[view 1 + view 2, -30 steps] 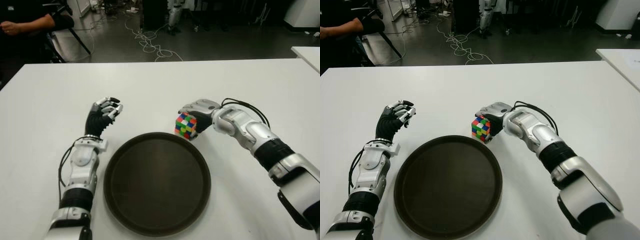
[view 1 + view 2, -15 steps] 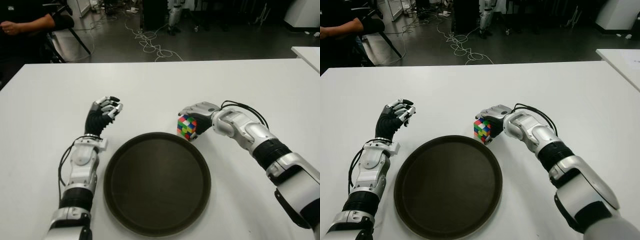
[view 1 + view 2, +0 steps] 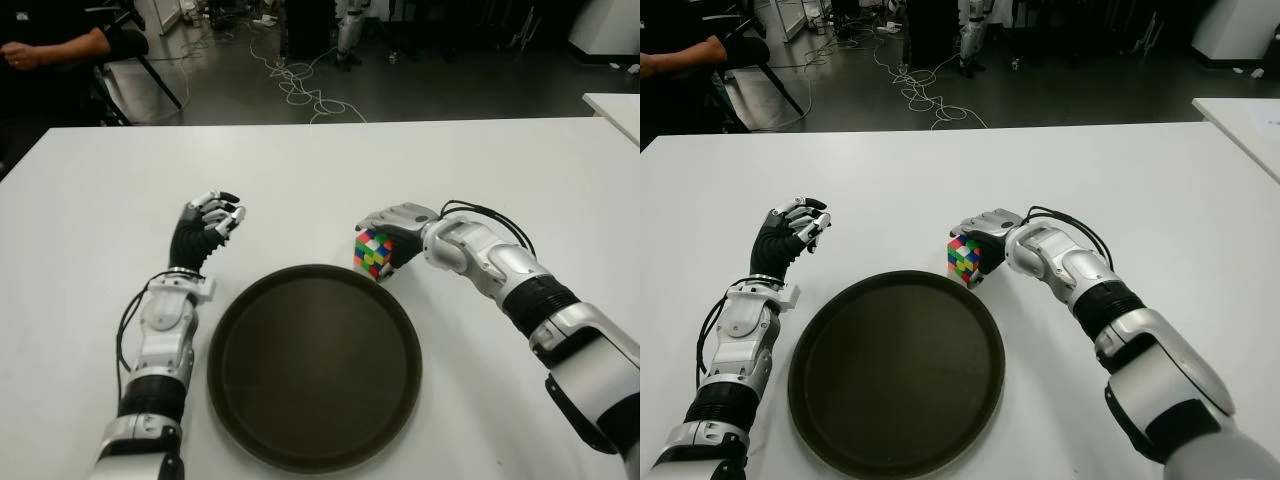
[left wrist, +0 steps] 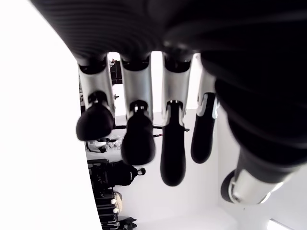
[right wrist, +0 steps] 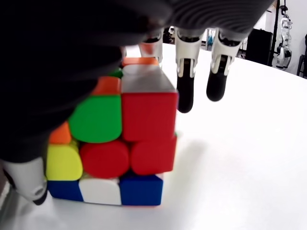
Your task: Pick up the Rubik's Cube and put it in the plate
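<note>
While the right hand (image 3: 392, 224) is draped over the Rubik's Cube (image 3: 373, 252), the grasp itself can be read only in part: in the right wrist view the palm is seen covering the top of the cube and a thumb tip is seen low against one side, yet three fingers (image 5: 184, 91) are seen hanging straight down beyond the far side, clear of it. A firm grip is therefore not confirmed; the hand is judged to be cupped about the cube rather than clamped on it. The cube is seen sitting on the white surface (image 3: 300, 180), its bottom row flat against it, just beyond the far rim of the plate (image 3: 235, 310) and not inside it. The dark plate is seen holding nothing. On the other side, the left hand (image 3: 208, 225) is seen raised beside the plate's left edge, its fingers loosely curled and gripping nothing. So the reach is judged complete, while the closing of the fingers, the lift, the short carry over the rim and the release are all judged yet to be done
</note>
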Robot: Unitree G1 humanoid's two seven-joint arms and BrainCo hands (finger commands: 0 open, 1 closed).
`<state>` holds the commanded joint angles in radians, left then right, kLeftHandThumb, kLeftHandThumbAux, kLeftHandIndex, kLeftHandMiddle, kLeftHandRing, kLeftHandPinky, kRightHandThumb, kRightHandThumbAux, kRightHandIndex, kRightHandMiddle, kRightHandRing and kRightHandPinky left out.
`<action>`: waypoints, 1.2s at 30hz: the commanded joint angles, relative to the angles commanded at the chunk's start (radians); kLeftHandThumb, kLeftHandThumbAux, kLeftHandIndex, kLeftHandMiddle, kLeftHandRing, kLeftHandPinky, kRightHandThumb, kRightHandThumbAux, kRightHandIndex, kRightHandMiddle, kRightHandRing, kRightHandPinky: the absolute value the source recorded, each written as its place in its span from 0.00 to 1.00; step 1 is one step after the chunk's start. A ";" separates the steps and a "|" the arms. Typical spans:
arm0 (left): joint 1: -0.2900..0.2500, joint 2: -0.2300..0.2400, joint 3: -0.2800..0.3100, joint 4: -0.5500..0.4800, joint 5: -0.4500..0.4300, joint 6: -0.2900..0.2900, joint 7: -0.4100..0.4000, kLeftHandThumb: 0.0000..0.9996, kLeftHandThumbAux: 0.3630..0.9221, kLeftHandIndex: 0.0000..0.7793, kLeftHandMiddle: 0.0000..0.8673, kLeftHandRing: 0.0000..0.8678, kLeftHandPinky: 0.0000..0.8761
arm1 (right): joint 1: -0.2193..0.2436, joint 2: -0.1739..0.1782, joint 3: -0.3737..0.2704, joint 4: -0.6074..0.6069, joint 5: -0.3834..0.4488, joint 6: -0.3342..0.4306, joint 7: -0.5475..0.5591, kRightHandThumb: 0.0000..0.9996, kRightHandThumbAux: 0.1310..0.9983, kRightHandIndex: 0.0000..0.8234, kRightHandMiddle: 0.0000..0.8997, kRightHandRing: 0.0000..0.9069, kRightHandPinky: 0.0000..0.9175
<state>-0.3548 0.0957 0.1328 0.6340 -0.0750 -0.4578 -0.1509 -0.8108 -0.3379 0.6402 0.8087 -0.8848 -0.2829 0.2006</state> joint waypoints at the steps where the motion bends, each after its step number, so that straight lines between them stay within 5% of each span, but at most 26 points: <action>1: 0.000 0.000 0.000 -0.001 0.001 0.001 0.001 0.84 0.53 0.54 0.65 0.84 0.87 | 0.000 0.000 0.000 0.000 -0.001 0.000 -0.001 0.05 0.55 0.06 0.17 0.20 0.19; 24: -0.001 -0.001 -0.004 -0.002 0.016 0.003 0.020 0.84 0.53 0.53 0.65 0.84 0.87 | 0.000 0.000 -0.002 0.003 -0.002 0.006 -0.015 0.03 0.55 0.08 0.19 0.21 0.20; 36: -0.001 -0.001 -0.004 0.000 0.010 0.000 0.015 0.85 0.53 0.54 0.66 0.85 0.88 | 0.004 0.009 -0.037 0.023 0.038 -0.021 -0.122 0.22 0.67 0.20 0.39 0.43 0.46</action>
<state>-0.3562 0.0944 0.1290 0.6341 -0.0655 -0.4577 -0.1354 -0.8069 -0.3286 0.6030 0.8318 -0.8472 -0.3042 0.0785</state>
